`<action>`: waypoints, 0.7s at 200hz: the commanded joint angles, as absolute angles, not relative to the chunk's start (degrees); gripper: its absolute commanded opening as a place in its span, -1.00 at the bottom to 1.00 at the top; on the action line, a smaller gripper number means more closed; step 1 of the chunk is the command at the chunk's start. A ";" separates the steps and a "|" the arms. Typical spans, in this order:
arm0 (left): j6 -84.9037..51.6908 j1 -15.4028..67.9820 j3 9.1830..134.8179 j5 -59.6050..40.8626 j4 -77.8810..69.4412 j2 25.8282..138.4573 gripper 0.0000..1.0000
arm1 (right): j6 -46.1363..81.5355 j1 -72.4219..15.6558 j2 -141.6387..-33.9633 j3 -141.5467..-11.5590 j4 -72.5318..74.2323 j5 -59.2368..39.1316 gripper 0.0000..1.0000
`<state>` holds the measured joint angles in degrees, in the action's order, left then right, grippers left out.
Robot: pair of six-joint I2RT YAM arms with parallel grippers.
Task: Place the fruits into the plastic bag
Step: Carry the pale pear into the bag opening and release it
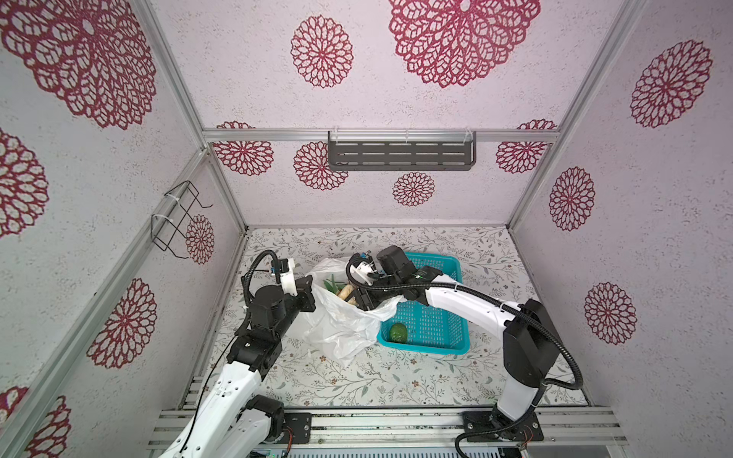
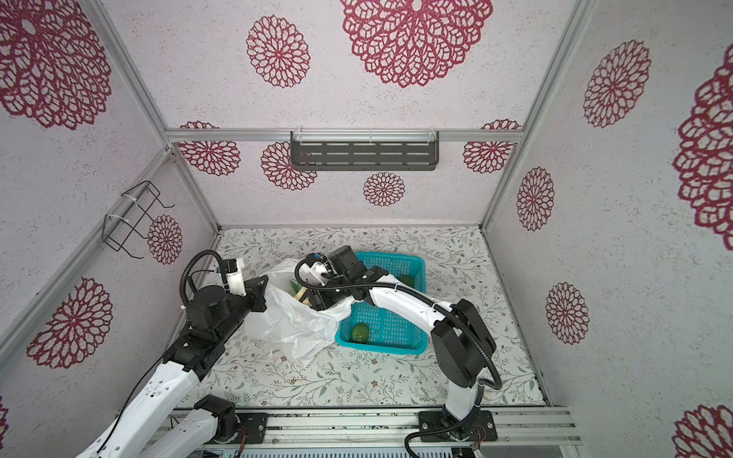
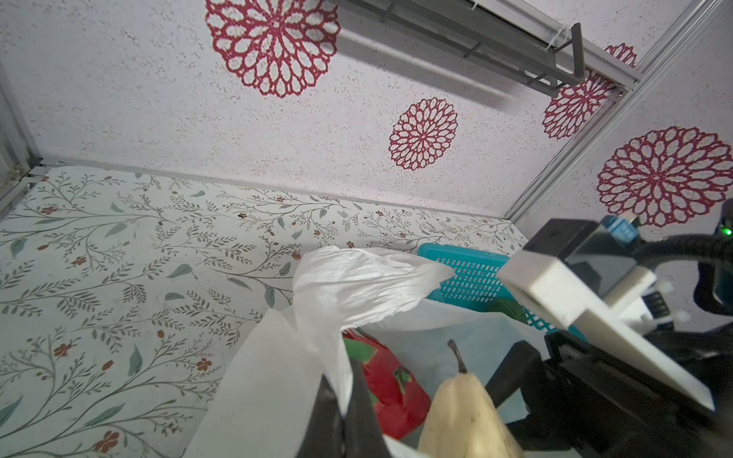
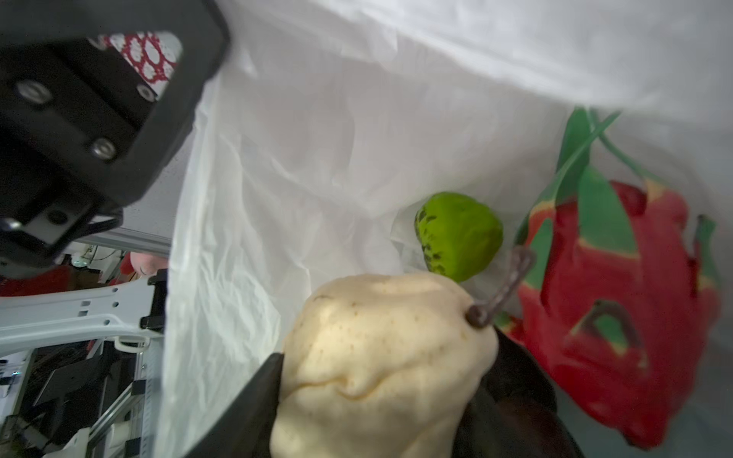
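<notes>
Right wrist: pear [image 4: 380, 357] inside plastic bag [image 4: 317, 158]

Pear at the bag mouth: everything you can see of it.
The pear is pale cream-yellow, faintly speckled, matte, dented on one side, with a bent dark-brown stem. It sits stem-forward between the black fingers of the right pincer, inside the white plastic bag, near a red dragon fruit. Clamped or loose, I cannot tell.

The white-and-black left arm [image 1: 238, 380] reaches forward, its black left tool [image 3: 342, 396] pinched tight on the rim of the thin white plastic bag [image 3: 357, 277]. The white-and-black right arm [image 1: 468, 301] bends across the middle, wrist tipped down, its black right tool [image 4: 388, 353] clasping a pale yellow toy pear [image 4: 377, 317].
</notes>
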<state>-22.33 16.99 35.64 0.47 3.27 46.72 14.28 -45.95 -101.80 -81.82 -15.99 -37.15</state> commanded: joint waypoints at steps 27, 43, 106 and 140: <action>-21.80 17.31 36.91 -0.02 2.37 45.88 -1.00 | 16.27 -43.51 -96.23 -80.10 -10.45 -23.01 0.78; -21.69 17.30 36.90 0.17 2.46 45.61 -1.00 | 19.10 -41.54 -93.61 -77.62 -6.06 -19.96 0.81; -21.51 17.30 36.78 0.56 2.47 45.90 -1.00 | 32.31 -32.20 -82.08 -67.66 -3.95 10.47 0.88; -21.53 17.24 36.56 0.38 1.76 46.49 -1.00 | 35.78 -27.96 -85.83 -70.01 -18.45 18.73 0.88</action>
<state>-22.31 16.99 35.64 0.54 3.29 46.33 30.89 -29.98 -83.07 -68.23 -7.53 7.90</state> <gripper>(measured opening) 0.043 0.940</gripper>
